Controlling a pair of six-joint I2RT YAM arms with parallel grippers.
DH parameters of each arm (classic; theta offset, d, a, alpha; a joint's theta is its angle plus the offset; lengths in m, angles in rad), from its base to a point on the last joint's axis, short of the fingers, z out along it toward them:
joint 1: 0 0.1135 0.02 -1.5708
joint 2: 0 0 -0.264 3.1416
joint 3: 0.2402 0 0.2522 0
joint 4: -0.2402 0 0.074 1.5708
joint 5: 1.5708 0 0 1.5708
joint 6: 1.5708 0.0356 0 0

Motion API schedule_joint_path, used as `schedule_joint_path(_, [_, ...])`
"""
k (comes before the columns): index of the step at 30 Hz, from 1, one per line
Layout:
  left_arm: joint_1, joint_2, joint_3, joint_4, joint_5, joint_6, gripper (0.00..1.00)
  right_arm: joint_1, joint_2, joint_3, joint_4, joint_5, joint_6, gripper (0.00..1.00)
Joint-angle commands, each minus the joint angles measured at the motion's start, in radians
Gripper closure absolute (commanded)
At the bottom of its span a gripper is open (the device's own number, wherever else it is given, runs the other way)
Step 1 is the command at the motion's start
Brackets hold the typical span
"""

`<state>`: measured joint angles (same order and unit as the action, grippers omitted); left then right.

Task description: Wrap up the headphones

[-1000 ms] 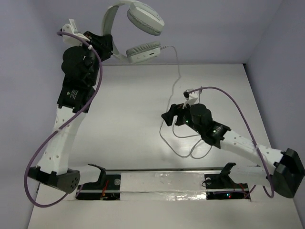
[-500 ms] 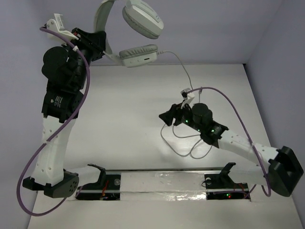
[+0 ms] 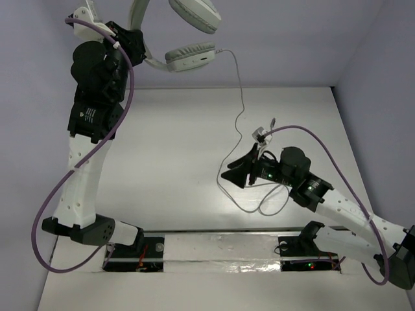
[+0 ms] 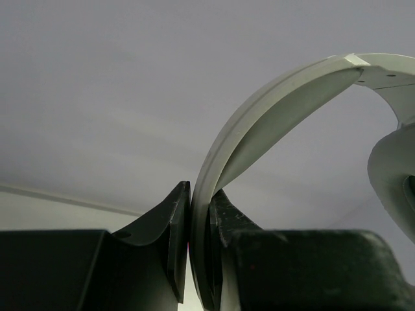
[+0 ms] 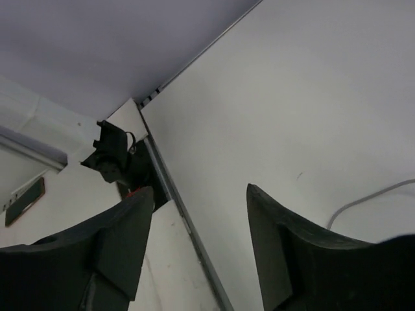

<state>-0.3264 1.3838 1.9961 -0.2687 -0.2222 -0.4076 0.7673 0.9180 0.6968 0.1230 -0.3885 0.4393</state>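
Headphones (image 3: 191, 58) aloft, headband (image 4: 259, 123) pinched tight in left gripper (image 4: 200, 194). Cable (image 3: 242, 97) dangling to table (image 3: 175, 142), unwound (slack loops below). Right gripper (image 3: 235, 173) spread, empty. Wrapping apparently barely begun.

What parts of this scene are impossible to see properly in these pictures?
- Top view: the headphones run off the upper edge.
- Top view: the cable is partly hidden under the right gripper and its arm; its plug end shows just above the gripper.
- Left wrist view: the left gripper clamps the headband; the earcup is cut off at the right edge.
- Right wrist view: only a sliver of cable shows.
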Motion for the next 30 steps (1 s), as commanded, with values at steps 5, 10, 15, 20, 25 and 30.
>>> schedule_joint_path(5, [0.009,-0.036,0.079,0.093,-0.003,-0.020,1.00,-0.011,-0.027,-0.016,-0.011,0.458,0.070,0.31])
schedule_joint_path(10, [0.018,-0.063,0.116,0.079,0.012,-0.017,1.00,-0.079,0.148,-0.052,0.099,0.473,0.138,0.30])
schedule_joint_path(15, [0.018,-0.100,0.082,0.089,0.040,-0.033,1.00,-0.100,0.301,-0.020,0.237,0.519,0.116,0.25])
schedule_joint_path(20, [0.018,-0.109,0.099,0.075,0.046,-0.028,1.00,-0.195,0.408,-0.034,0.372,0.400,0.115,0.26])
schedule_joint_path(25, [0.018,-0.118,0.076,0.094,0.063,-0.043,1.00,-0.195,0.542,-0.014,0.515,0.264,0.113,0.28])
schedule_joint_path(30, [0.018,-0.126,0.030,0.114,0.066,-0.062,1.00,-0.195,0.656,0.032,0.658,0.206,0.142,0.33])
